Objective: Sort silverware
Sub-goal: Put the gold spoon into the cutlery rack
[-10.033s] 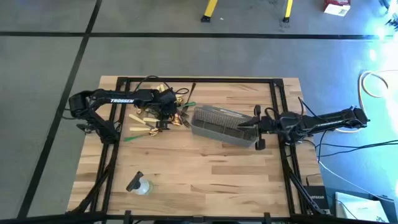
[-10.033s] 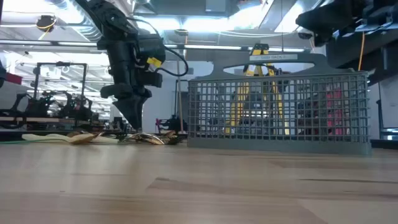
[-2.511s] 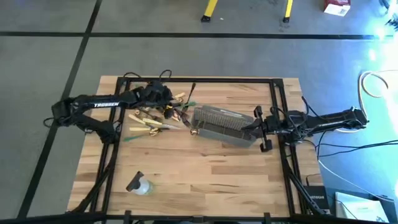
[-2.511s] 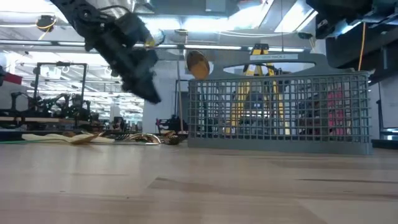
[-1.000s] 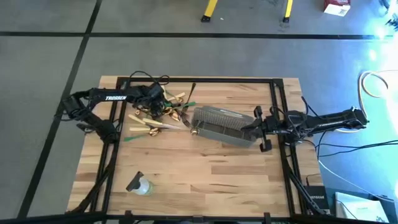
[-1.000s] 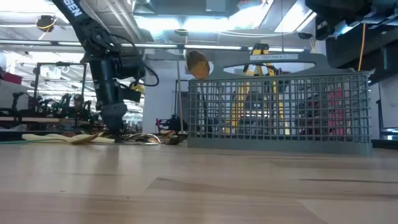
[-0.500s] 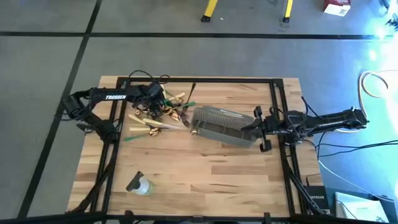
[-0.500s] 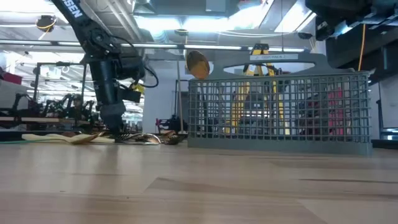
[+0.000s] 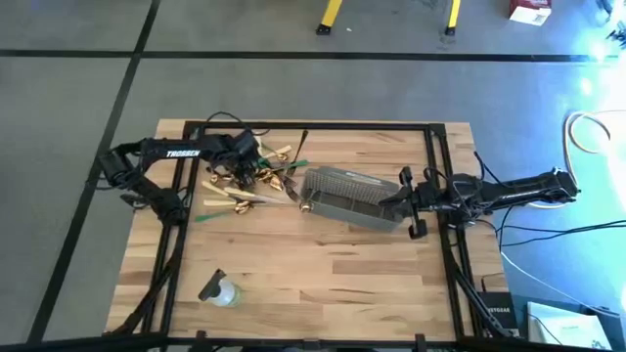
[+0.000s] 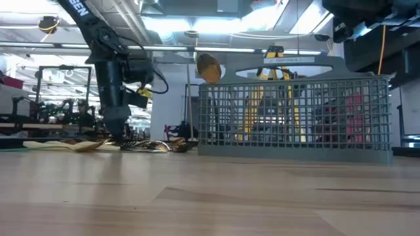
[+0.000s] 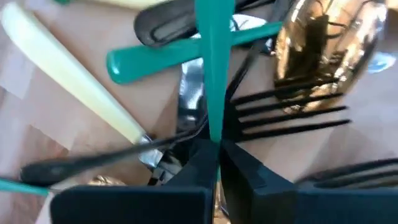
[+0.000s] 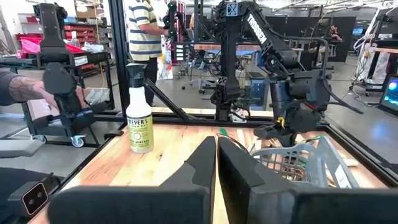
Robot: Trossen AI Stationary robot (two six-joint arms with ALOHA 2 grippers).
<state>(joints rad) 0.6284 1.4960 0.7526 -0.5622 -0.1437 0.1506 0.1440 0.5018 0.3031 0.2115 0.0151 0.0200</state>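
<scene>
We read "TROSSEN" in white on the left arm (image 9: 186,153) in the high view; the low view catches only the tail of it, "SEN". The spray bottle (image 12: 139,122) label reads "MEYER'S" in the right wrist view, small print under it illegible. White box (image 9: 529,11) off the table: red print, unreadable.

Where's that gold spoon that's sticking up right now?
The gold spoon stands in the wire basket, poking above its rim at the end nearest the cutlery pile; seen from above, that's mid-table, right of the pile.
</scene>
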